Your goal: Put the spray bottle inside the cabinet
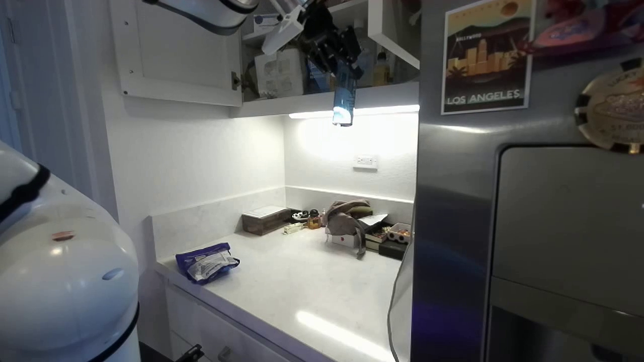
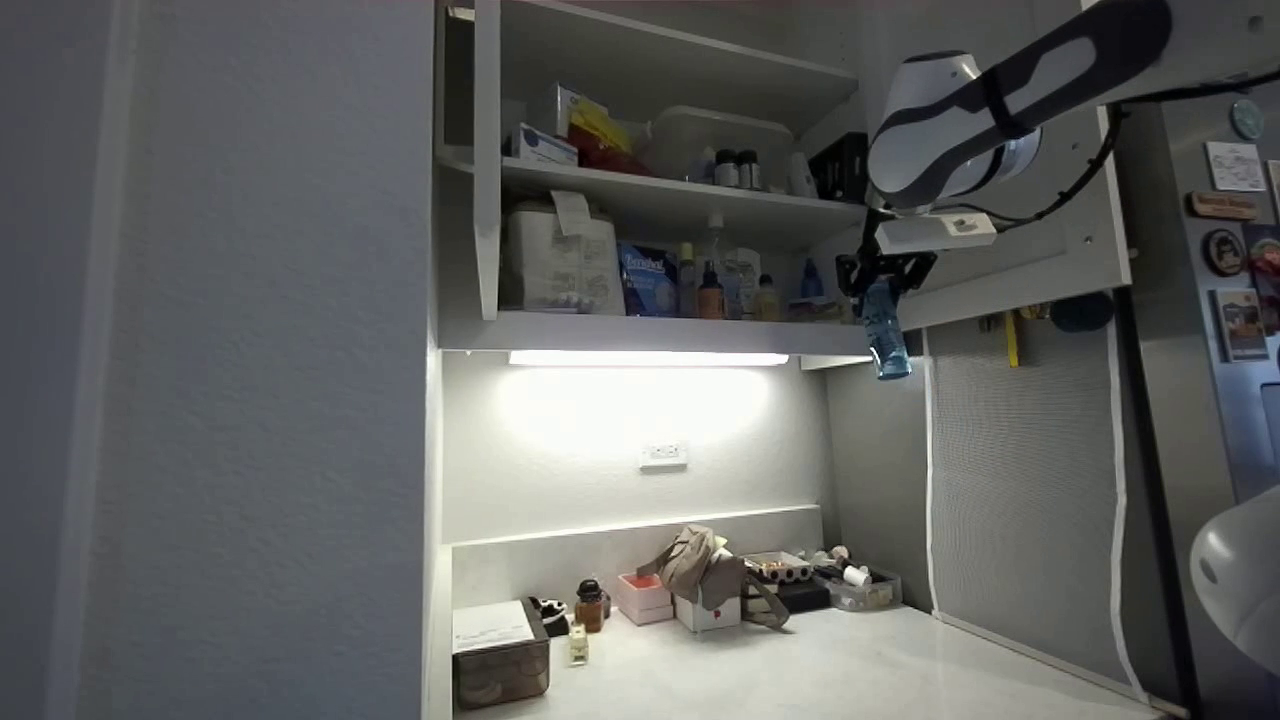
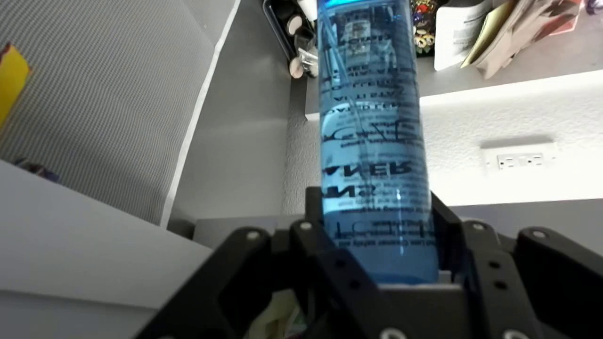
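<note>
My gripper (image 3: 379,214) pinches the spray bottle (image 2: 886,340) near its top, slightly tilted, outside the open cabinet (image 2: 650,190). I'd straighten it, lift its base clear of the bottom shelf (image 2: 640,332), then ease in, missing the amber bottle (image 2: 710,299).

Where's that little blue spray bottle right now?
In an exterior view, the spray bottle is right of centre, held in the gripper in front of the cabinet, near its open right-hand door.
</note>
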